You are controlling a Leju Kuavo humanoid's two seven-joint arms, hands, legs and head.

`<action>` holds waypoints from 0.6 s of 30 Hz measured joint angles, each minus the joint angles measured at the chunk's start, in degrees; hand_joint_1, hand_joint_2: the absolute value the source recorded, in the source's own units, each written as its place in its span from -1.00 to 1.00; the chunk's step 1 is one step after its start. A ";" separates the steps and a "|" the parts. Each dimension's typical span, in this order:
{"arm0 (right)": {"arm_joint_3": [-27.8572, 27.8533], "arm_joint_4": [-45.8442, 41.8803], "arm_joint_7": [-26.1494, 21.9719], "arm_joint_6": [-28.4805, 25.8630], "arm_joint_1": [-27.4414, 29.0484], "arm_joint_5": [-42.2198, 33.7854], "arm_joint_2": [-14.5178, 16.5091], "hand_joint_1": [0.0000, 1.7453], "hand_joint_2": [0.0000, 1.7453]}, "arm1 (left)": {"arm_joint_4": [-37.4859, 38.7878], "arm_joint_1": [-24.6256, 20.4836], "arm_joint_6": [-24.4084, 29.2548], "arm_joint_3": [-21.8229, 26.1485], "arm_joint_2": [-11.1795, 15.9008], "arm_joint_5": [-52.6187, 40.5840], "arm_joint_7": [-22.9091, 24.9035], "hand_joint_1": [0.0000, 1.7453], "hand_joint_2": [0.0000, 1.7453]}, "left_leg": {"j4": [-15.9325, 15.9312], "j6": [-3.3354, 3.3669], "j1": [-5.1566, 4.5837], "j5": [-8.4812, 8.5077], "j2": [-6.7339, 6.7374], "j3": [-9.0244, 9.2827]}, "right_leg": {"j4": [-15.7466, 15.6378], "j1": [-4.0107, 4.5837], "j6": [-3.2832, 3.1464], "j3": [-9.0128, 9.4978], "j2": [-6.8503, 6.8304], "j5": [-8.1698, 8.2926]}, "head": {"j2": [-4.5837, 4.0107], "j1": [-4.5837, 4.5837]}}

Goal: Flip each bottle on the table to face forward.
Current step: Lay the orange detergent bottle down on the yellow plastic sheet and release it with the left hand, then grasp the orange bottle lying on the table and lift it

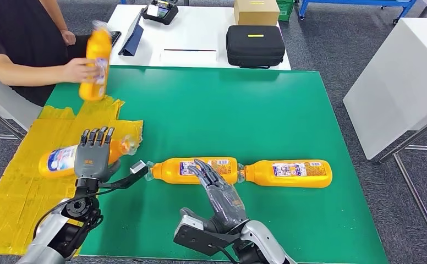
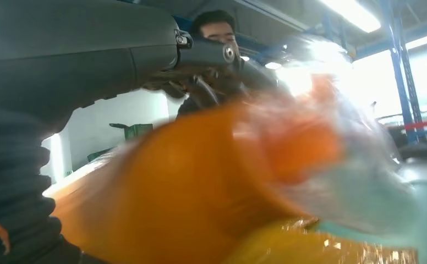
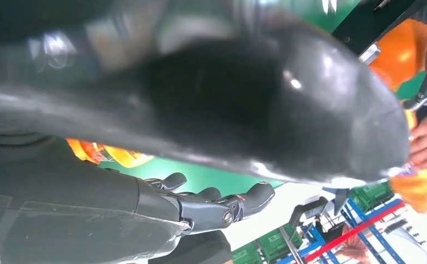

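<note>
Three orange bottles lie on their sides. One bottle (image 1: 57, 160) rests on the yellow plastic sheet (image 1: 18, 192); my left hand (image 1: 93, 157) hovers over its neck end, fingers straight and apart, thumb out to the side. That bottle (image 2: 200, 187) is a close blur in the left wrist view. The middle bottle (image 1: 184, 169) lies on the green table (image 1: 228, 110), with my right hand (image 1: 219, 191) reaching over it, fingers extended. The third bottle (image 1: 289, 173) lies to its right, neck toward the middle one. A person's hand holds a fourth bottle (image 1: 97, 63) upright at the far left.
The person sits at the table's far left corner. Behind the green table a white table (image 1: 200, 33) carries a black case (image 1: 255, 45), a cardboard box (image 1: 256, 11) and a tablet. Another white table (image 1: 398, 82) stands to the right.
</note>
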 joint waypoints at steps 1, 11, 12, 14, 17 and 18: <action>-0.01 -0.12 -0.01 -0.02 0.14 -0.05 -0.17 -1.00 -1.00 | 0.13 0.01 -0.37 -0.13 -0.01 0.17 -0.27 -1.00 -1.00 | 0.00 0.00 0.00 0.00 0.00 0.00 | 0.00 0.00 0.00 0.00 0.00 0.00 | 0.00 0.00; -0.57 -2.18 1.49 0.67 1.40 1.70 -0.63 -1.00 0.50 | 0.21 0.15 -1.66 -0.76 -0.14 3.37 -3.09 -1.00 -1.00 | 0.00 0.00 0.00 0.00 -0.01 -0.02 | 0.00 0.00 0.00 -0.01 0.00 0.00 | 0.00 -0.01; -0.81 -2.26 1.74 0.97 1.47 2.29 -0.60 -1.00 1.00 | 0.11 0.23 -1.63 -0.77 -0.18 4.64 -3.63 -1.00 -1.00 | 0.00 0.00 0.00 0.00 -0.01 -0.02 | 0.00 0.00 0.00 -0.01 0.00 0.00 | 0.00 -0.01; -1.57 -2.33 2.31 1.63 1.55 3.54 -0.54 -1.00 1.00 | -0.58 0.53 -1.53 -0.62 -0.39 8.29 -4.99 -1.00 -1.00 | 0.00 0.00 0.00 0.00 -0.01 -0.03 | 0.00 0.00 0.00 0.00 0.00 0.00 | 0.00 -0.01; -2.80 -2.35 2.60 2.33 1.56 4.46 -0.44 -1.00 1.00 | -2.05 0.93 -1.61 -0.38 -0.75 11.27 -5.86 -1.00 -1.00 | 0.00 0.00 0.00 0.00 -0.01 -0.03 | 0.00 0.00 0.00 0.02 -0.02 0.00 | 0.00 0.01; -3.08 -2.35 2.60 2.43 1.56 4.55 -0.41 -1.00 1.00 | -2.43 0.99 -1.63 -0.36 -0.81 11.44 -5.91 -1.00 -1.00 | 0.00 0.00 -0.01 0.00 -0.01 -0.03 | 0.00 0.00 0.00 0.02 -0.02 0.00 | 0.00 0.01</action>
